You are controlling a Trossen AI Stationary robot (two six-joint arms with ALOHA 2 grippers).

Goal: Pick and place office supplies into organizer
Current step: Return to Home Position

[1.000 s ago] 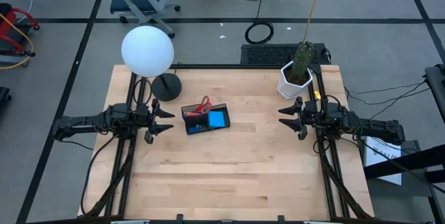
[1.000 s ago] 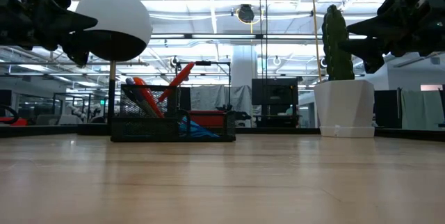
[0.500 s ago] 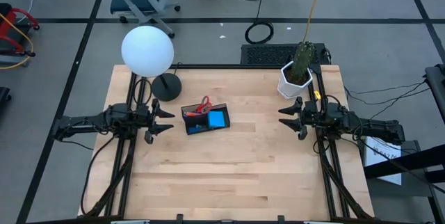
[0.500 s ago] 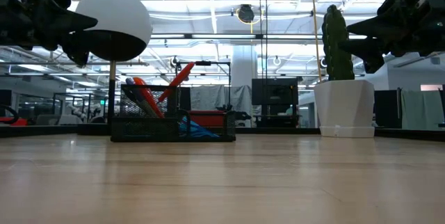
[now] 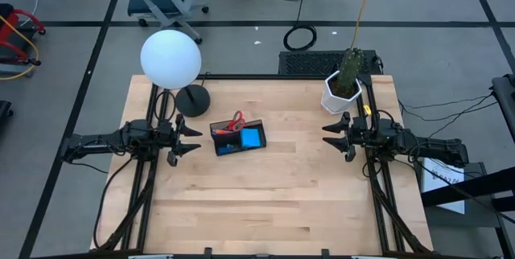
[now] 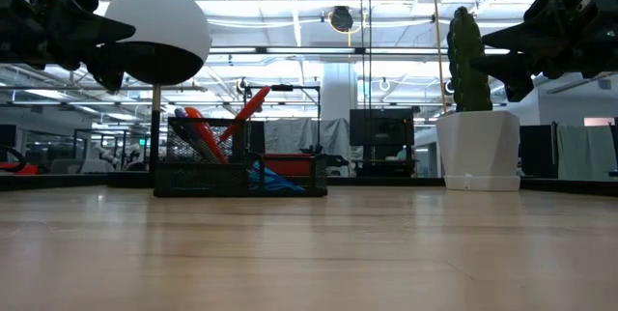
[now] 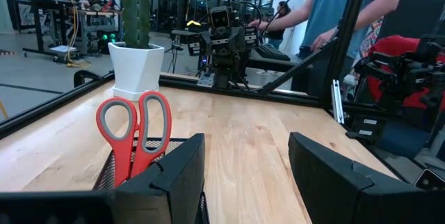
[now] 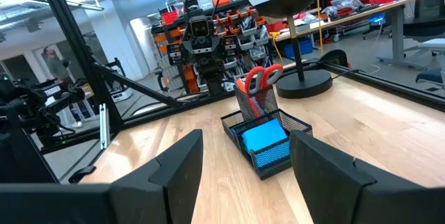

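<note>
The black mesh organizer (image 5: 238,137) stands on the table's middle left. Red-handled scissors (image 7: 133,137) stand upright in its tall compartment, handles up, beside pens (image 6: 198,132). A blue notepad (image 8: 264,138) lies in the low compartment. My left gripper (image 5: 193,138) hangs open at the table's left, pointing level toward the organizer. My right gripper (image 5: 330,136) hangs open at the table's right, also level. Both are clear of the table and touch nothing.
A white globe lamp (image 5: 170,59) on a black base (image 5: 192,100) stands at the far left. A white hexagonal pot with a cactus (image 5: 343,88) stands at the far right. A person (image 7: 348,8) stands beyond the table's right side. Bare wood fills the near half.
</note>
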